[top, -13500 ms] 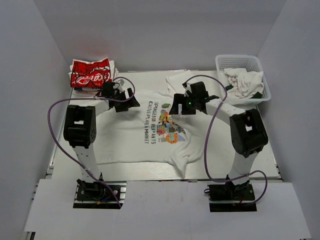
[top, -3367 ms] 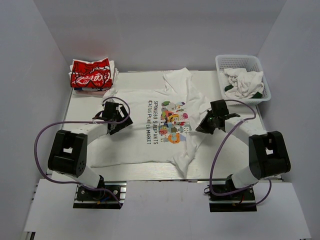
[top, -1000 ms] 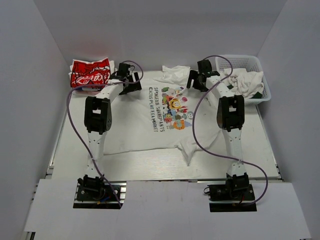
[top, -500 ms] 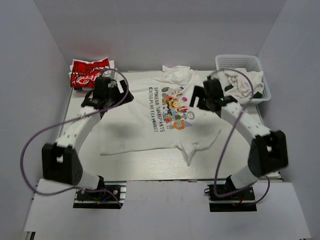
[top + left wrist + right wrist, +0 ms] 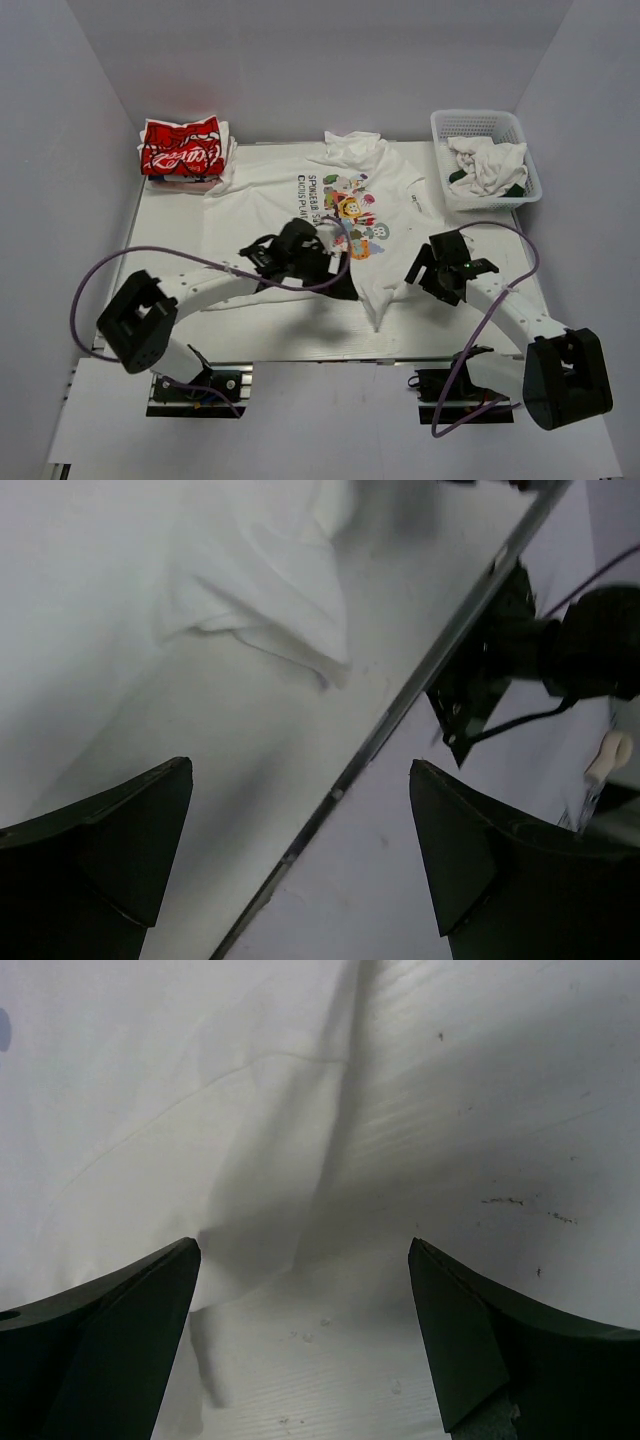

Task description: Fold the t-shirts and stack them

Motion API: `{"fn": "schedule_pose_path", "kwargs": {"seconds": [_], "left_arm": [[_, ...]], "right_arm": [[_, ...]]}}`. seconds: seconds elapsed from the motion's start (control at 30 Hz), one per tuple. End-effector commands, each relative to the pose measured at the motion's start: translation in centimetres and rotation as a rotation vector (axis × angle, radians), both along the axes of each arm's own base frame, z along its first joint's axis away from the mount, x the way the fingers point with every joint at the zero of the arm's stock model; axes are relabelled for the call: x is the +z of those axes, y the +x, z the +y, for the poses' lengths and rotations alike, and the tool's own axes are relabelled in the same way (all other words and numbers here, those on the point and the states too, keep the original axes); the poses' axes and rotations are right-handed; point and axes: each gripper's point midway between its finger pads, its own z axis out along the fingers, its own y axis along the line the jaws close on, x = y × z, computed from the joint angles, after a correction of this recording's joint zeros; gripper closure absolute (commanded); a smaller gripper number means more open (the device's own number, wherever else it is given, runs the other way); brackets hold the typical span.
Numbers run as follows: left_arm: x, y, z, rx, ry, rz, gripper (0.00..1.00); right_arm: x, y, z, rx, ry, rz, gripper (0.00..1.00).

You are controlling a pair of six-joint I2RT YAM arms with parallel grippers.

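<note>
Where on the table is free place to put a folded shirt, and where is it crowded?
Bare table lies left of the white t-shirt, nearer than the red t-shirt. A smaller patch lies right of it, nearer than the basket. Crowded: the near middle, under the open left pincer and right pincer.

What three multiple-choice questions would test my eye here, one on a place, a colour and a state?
1. Where does the basket sit? A far right corner; B far left corner; C near edge.
2. What colour is the folded shirt at far left? A blue; B red; C green.
3. How are the left fingers and right fingers? A open, empty; B shut on cloth; C holding a cup.
A: it stands far right. B: red with white script. A: both wrist views show wide, empty gaps.
</note>
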Motion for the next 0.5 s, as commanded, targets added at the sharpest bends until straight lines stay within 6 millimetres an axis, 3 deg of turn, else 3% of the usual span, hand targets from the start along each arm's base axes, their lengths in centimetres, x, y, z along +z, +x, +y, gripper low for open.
{"fn": "schedule_pose_path", "kwargs": {"seconds": [0.0,0.03,0.07,0.1,0.13,0.2,0.33,0.47], "left_arm": [[0.1,-2.4,-4.0,-0.178,0.042,-0.071,0.01],[0.2,-3.0,-5.2,-0.223,0.045,-0.067,0.01],[-2.6,-4.9,-6.1,-0.278,0.113,-0.003,0.01],[-3.5,-5.7,-6.5,-0.324,0.145,-0.001,0.01],[-3.5,-6.0,-7.4,-0.338,0.157,-0.001,0.01],[-5.3,-6.5,-7.9,-0.337,0.217,-0.018,0.01],[-6.9,-3.9,-8.0,-0.182,0.320,-0.051,0.02],[-8.3,-3.0,-8.9,-0.138,0.351,-0.051,0.08]], "right_arm": [[-0.4,0.6,-0.1,-0.046,0.035,-0.036,0.10],[-0.7,0.6,-0.1,-0.044,0.035,-0.033,0.10],[-1.1,0.6,-0.3,-0.050,0.029,-0.014,0.10],[-1.2,0.7,-0.5,-0.056,0.029,-0.015,0.10],[-1.2,0.9,-0.3,-0.051,0.036,-0.018,0.10],[-1.8,0.5,0.3,-0.024,0.076,-0.002,0.14],[-2.3,0.8,2.1,0.053,0.178,-0.037,0.20],[-2.1,1.1,3.5,0.121,0.245,-0.059,0.34]]}}
